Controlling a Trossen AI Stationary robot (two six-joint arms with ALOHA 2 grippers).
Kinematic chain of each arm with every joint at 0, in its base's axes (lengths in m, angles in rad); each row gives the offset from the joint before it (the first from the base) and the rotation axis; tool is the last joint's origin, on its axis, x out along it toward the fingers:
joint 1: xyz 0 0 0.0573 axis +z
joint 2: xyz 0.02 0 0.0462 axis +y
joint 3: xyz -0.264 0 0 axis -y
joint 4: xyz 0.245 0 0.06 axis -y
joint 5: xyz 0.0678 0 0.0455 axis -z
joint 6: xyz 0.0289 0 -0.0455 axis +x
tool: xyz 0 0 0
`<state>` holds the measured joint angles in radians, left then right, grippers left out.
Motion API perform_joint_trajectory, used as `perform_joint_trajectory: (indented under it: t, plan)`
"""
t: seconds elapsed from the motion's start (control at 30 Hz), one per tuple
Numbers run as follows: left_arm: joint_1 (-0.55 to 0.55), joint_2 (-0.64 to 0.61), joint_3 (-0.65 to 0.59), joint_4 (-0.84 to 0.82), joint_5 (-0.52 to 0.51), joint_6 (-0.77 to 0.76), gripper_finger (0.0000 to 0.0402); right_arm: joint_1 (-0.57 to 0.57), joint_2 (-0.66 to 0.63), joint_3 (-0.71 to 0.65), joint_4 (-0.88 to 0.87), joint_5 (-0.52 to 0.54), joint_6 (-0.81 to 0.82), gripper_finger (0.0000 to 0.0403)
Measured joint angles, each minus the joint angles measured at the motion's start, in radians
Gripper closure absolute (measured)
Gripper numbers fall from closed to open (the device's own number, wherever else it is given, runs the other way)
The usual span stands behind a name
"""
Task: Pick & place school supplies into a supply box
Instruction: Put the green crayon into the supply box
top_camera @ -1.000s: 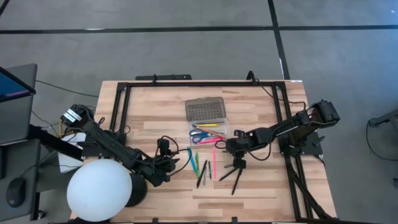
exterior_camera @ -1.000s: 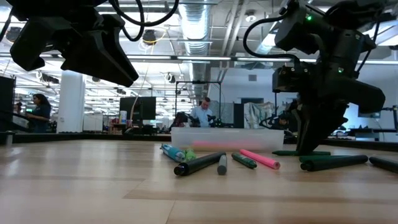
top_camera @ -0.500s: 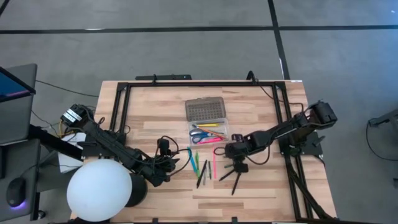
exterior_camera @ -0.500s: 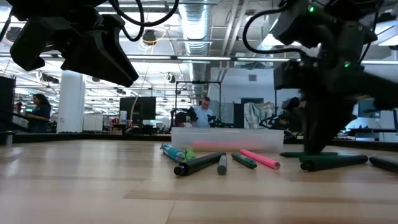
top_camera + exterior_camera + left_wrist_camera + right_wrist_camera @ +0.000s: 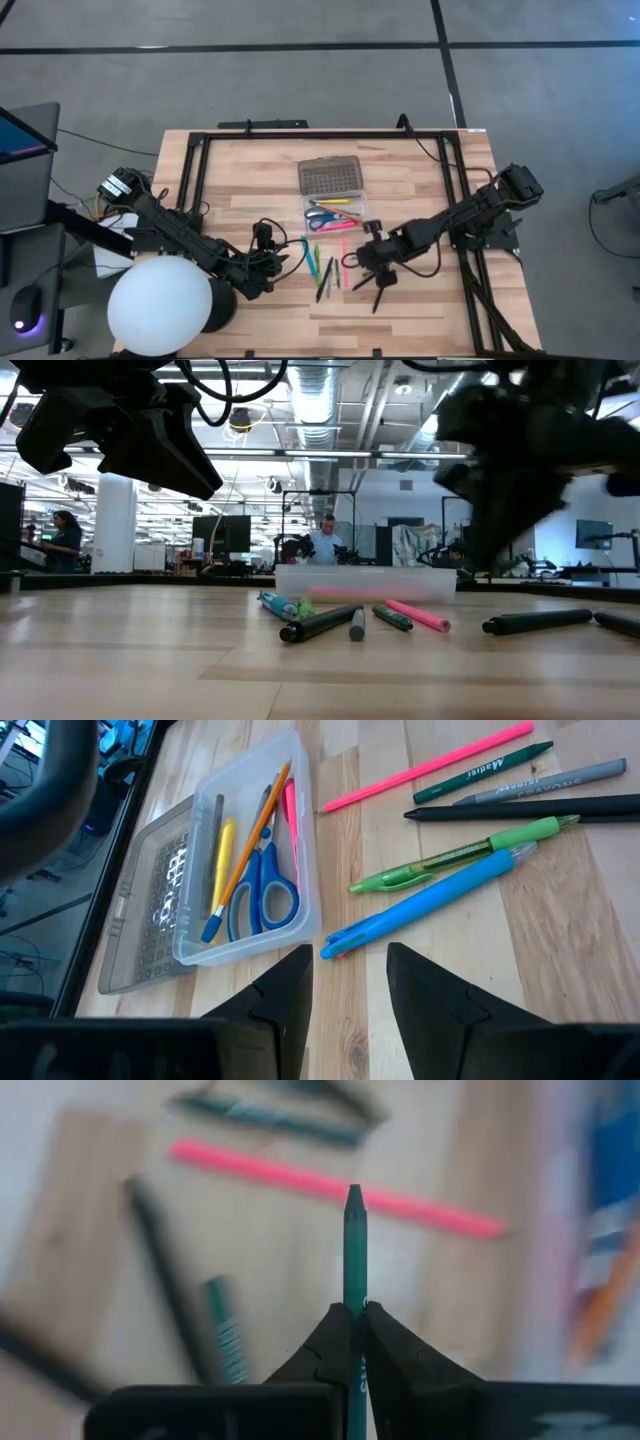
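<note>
Right wrist view: one green pencil pinched between two fingers

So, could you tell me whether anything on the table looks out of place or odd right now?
Only the large white sphere at the table's near-left corner, beside the waiting left tool, looks foreign among school supplies. Otherwise nothing stands out: the supply box sits open and upright, loose pens lie flat, and the right tool grips a green pencil.

floor: grey, dark lines | worktop: light wood | ceiling: pipes, long lights | back: person at desks, screens
</note>
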<state>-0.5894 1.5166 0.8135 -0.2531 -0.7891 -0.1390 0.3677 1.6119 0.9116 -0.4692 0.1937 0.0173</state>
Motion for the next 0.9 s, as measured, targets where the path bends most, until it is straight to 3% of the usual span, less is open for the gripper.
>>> perform_joint_trajectory:
  t: [0.13,0.27,0.43,0.6,0.9]
  plan:
    - [0.0,0.0,0.0,0.0,-0.001,0.0,0.0276,-0.035,-0.001,0.039,0.006,0.151,-0.051,0.0398]
    - [0.0,0.0,0.0,0.0,-0.002,0.0,0.0276,-0.12,-0.002,0.055,0.055,0.225,-0.052,0.0397]
    - [0.0,0.0,0.0,0.0,-0.002,0.001,0.0276,-0.232,-0.002,0.055,0.096,0.22,-0.052,0.0397]
    - [0.0,0.0,0.0,0.0,-0.002,0.001,0.0276,-0.31,-0.002,0.055,0.096,0.142,-0.052,0.0388]
    - [0.0,0.0,0.0,0.0,-0.004,0.001,0.0276,-0.355,-0.003,0.055,0.119,0.121,-0.052,0.0305]
